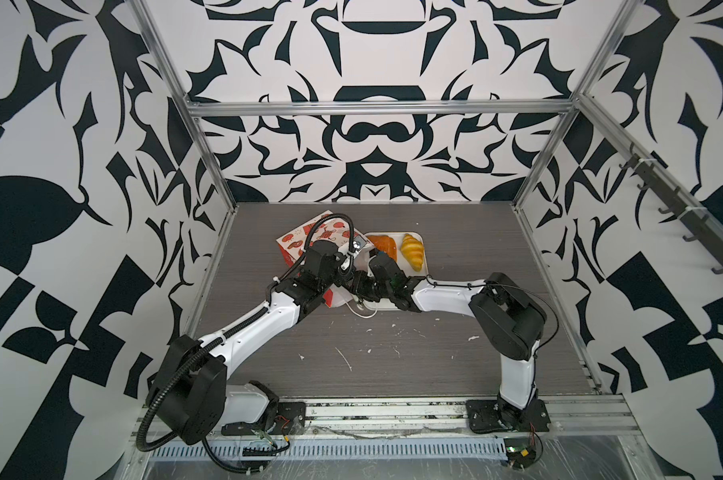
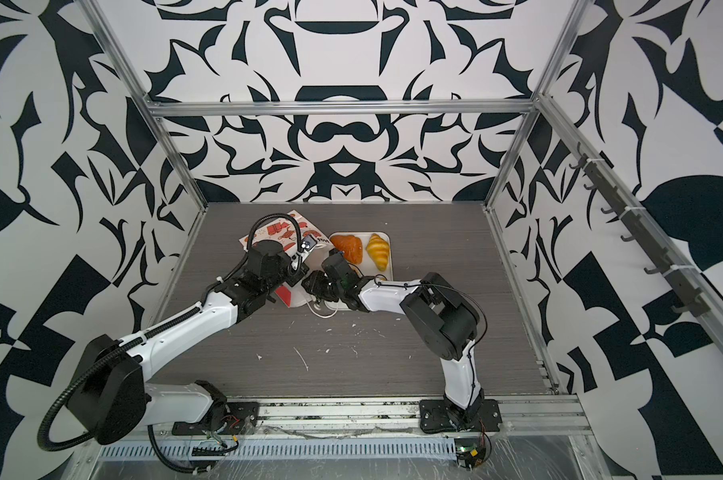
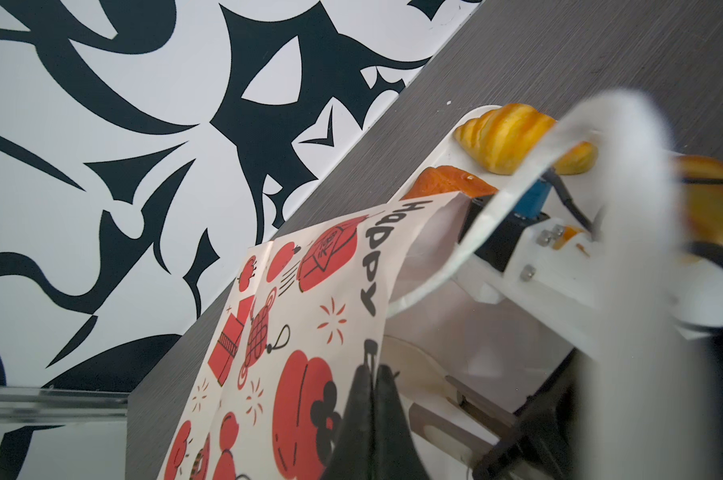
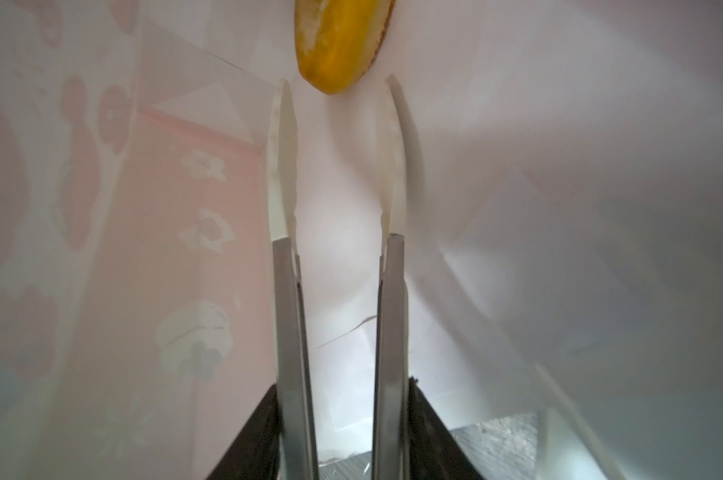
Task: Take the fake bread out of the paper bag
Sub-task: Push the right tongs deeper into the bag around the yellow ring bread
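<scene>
Arm bases lie nearest in both top views; we find the paper bag on the surface, two fake bread pieces on the adjacent tray. Left wrist: left gripper clamped on the bag's rim. Right wrist: right gripper parted, empty, inside the bag, yellow pastry just ahead.

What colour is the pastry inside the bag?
Golden yellow; the pastry inside the paper bag shows best in the right wrist view.

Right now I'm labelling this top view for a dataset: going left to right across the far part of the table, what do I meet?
paper bag → brown pastry → yellow croissant
</scene>
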Motion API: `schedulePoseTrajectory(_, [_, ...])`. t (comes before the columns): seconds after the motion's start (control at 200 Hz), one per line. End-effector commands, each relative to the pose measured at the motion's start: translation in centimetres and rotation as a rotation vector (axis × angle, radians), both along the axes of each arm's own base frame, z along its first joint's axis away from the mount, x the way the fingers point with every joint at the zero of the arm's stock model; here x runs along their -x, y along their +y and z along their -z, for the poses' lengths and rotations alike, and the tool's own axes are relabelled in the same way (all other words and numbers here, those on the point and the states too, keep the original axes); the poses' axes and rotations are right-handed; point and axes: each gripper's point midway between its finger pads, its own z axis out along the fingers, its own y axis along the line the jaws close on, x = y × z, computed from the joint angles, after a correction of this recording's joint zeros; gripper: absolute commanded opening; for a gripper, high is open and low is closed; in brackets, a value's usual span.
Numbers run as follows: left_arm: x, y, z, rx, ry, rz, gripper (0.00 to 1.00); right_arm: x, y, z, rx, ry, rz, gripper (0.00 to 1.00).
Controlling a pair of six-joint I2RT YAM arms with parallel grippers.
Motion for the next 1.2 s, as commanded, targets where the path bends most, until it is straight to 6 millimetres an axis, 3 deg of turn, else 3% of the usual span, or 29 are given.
schedulePoseTrajectory(0.0, [-0.4,-0.5,-1.6,0.038,-0.039,-0.005,0.0,-1.7,0.9,-3.7,-0.099,-0.083,0.049,0.47])
schedulePoseTrajectory(0.575, [-0.1,-1.5,-1.1,0.041,-0.021,0.035,0.0,-3.4,1.2,-3.0,-0.129,-0.083,0.103,0.47])
schedulePoseTrajectory(1.195, [0.4,-2.1,-1.0,0.033,-0.011,0.051,0.0,-5.2,1.7,-3.6,-0.175,-0.104,0.125,0.47])
